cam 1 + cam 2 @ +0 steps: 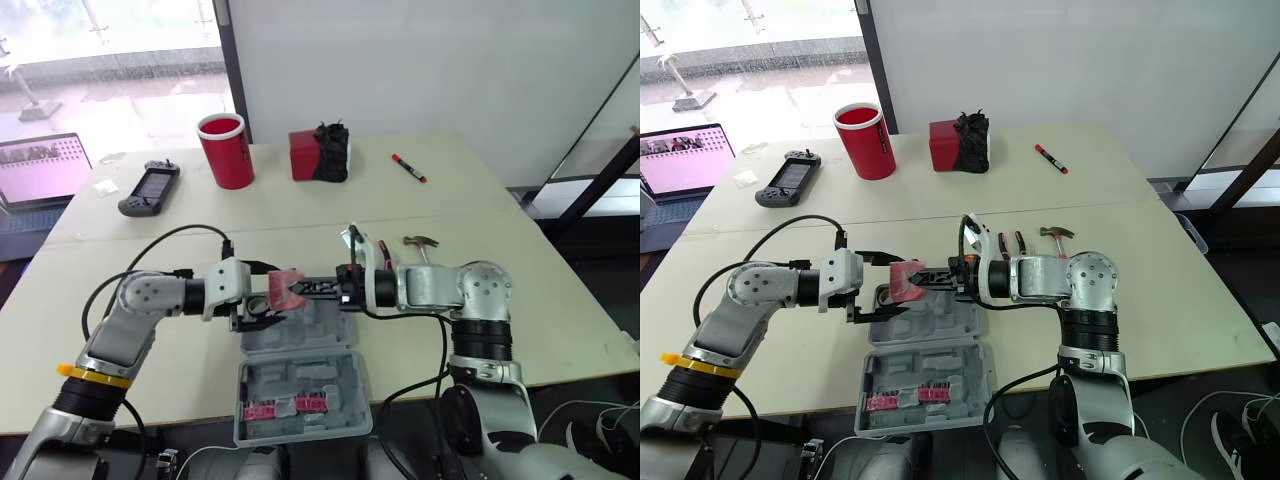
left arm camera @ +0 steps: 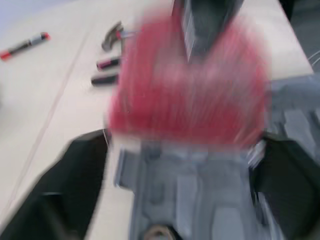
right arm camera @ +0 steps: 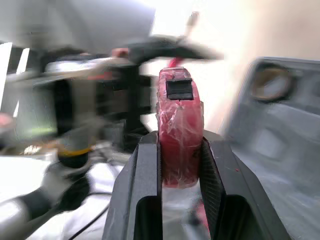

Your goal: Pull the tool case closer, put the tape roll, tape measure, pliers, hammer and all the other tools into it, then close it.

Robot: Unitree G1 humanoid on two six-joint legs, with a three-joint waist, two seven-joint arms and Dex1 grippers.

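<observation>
Beige table [image 1: 560, 320] by window [image 1: 100, 40] | right claw [image 3: 180, 142] clamps red tape measure [image 3: 179, 100] | left claw [image 1: 878, 287] spread wide

readable text: none | laptop screen [image 1: 40, 165] upper left: content too small to read | red stickers [image 1: 290, 406] in tool case [image 1: 335, 385] lower centre: print illegible | marker [image 1: 408, 168] upper right: barrel unreadable

Silver-grey arms [image 1: 140, 298], black cables [image 1: 165, 240], yellow band [image 1: 92, 375]
</observation>
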